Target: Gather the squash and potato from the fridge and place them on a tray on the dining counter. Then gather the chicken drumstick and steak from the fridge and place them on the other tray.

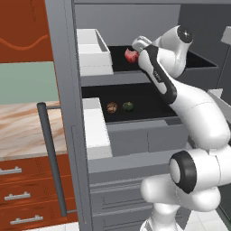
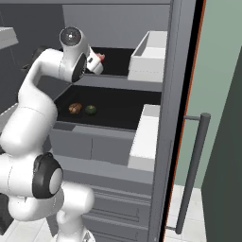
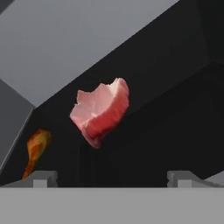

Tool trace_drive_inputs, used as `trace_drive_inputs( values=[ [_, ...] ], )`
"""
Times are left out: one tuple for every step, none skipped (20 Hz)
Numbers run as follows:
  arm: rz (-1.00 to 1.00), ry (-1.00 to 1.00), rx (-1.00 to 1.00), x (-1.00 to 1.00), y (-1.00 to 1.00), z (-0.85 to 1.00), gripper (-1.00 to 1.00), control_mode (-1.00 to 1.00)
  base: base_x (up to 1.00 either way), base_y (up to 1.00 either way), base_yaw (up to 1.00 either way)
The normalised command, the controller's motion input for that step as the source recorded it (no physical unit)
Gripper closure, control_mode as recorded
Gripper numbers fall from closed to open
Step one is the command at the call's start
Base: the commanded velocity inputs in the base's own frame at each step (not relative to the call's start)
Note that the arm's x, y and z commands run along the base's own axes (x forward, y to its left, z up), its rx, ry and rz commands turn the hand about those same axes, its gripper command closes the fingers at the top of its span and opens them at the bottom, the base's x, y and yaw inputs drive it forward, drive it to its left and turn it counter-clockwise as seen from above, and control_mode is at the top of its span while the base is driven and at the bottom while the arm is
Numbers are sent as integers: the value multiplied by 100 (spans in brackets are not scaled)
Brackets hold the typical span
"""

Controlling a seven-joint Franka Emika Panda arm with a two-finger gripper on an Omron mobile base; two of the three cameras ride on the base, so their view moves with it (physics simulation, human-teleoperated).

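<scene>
Looks like the arm is going for the meat here, even though the squash point(image 1: 128, 106) and potato point(image 1: 112, 107) are both sitting in the fridge point(image 1: 67, 90), side by side on the shelf below the steak's, potato nearer the door bins. So the veg half of the job isn't done as far as I can judge, and neither tray is in sight.

The gripper point(image 3: 111, 179) is pointed straight at the steak point(image 3: 101, 114), jaws spread wide with nothing between them. The steak sits on the upper black shelf, a bit ahead of the fingertips point(image 3: 40, 178) and not touching them. A drumstick point(image 3: 36, 146) lies on that shelf too, off to one side of the steak near the fridge wall.

Next move, I'd guess: push the hand forward until the steak sits between the jaws, then close. It's a curved, lumpy slab, so the pinch probably wants to land across its thick middle or it could slip.

The white door bins point(image 1: 94, 56) beside the steak's shelf look empty from the base views.
</scene>
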Motion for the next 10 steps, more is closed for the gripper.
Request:
trace_drive_inputs(
  values=[
    [0,0,1,48,0,-2,-100,-100,0,0,0],
    [0,0,2,49,0,-1,-100,-100,0,0,0],
    [0,0,2,46,0,0,-100,-100,0,0,0],
    [0,0,2,46,1,0,-100,-100,0,0,0],
    [0,0,2,44,2,0,-100,-100,0,0,0],
    [0,0,2,42,1,0,-100,-100,0,0,0],
    [0,0,2,41,2,0,-100,-100,0,0,0],
    [0,0,2,41,4,0,-100,-100,0,0,0],
    [0,0,1,40,5,0,-100,-100,0,0,0],
    [0,0,1,39,5,-1,-100,-100,0,0,0]
  ],
)
